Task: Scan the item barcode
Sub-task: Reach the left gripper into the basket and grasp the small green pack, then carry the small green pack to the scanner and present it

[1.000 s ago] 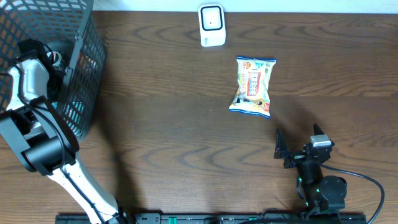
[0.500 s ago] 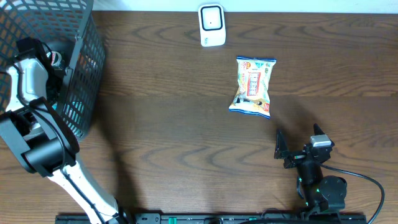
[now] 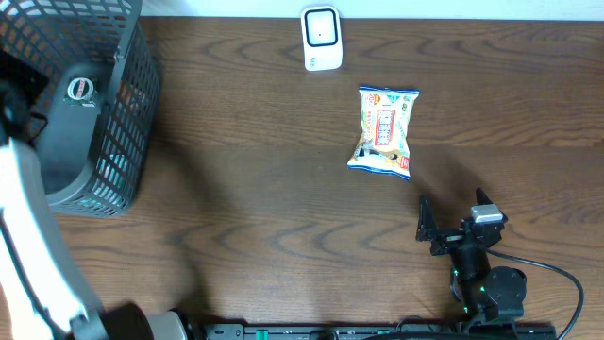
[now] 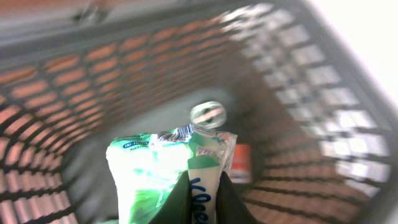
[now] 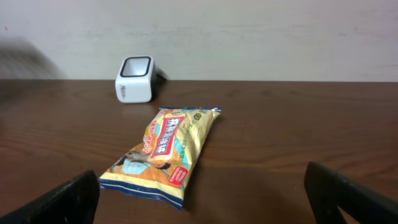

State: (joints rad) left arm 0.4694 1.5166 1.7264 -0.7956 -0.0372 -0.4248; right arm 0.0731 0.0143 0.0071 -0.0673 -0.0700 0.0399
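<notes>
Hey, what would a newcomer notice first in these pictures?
Probably the colourful snack bag lying alone on the dark wooden table, not far from the white scanner at the far edge. Then the mesh basket at the left, where the left gripper is shut on a green-and-white packet.

Overhead looks straight down on my whole table (image 3: pixel 264 189). Left wrist camera looks down into the basket (image 4: pixel 298 93) from above. Right wrist camera, low at the near edge, faces far; shares the scanner (image 5: pixel 134 79) with overhead.
</notes>
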